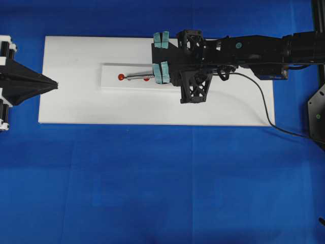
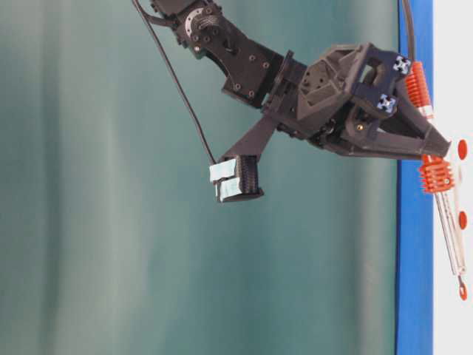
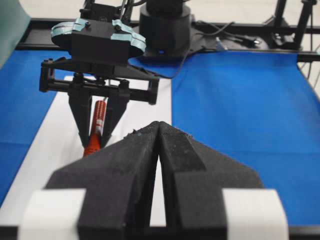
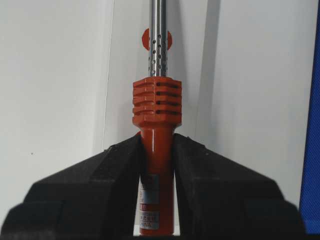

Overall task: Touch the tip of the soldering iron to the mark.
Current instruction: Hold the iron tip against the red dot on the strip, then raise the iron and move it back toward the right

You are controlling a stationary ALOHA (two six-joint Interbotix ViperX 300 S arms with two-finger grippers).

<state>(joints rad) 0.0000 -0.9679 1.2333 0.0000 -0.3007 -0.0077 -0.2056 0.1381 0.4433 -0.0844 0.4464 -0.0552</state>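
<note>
My right gripper is shut on the red-orange handle of the soldering iron, just behind its ribbed collar. In the overhead view the right gripper holds the iron flat and pointing left over a raised white strip. The tip meets the edge of a red round mark. From table level the tip sits right at that mark. A second red mark lies under the shaft. My left gripper is shut and empty at the board's left edge.
The strip lies on a white board on a blue cloth. The iron's black cord trails right over the board and off its edge. A third red mark shows near the gripper at table level.
</note>
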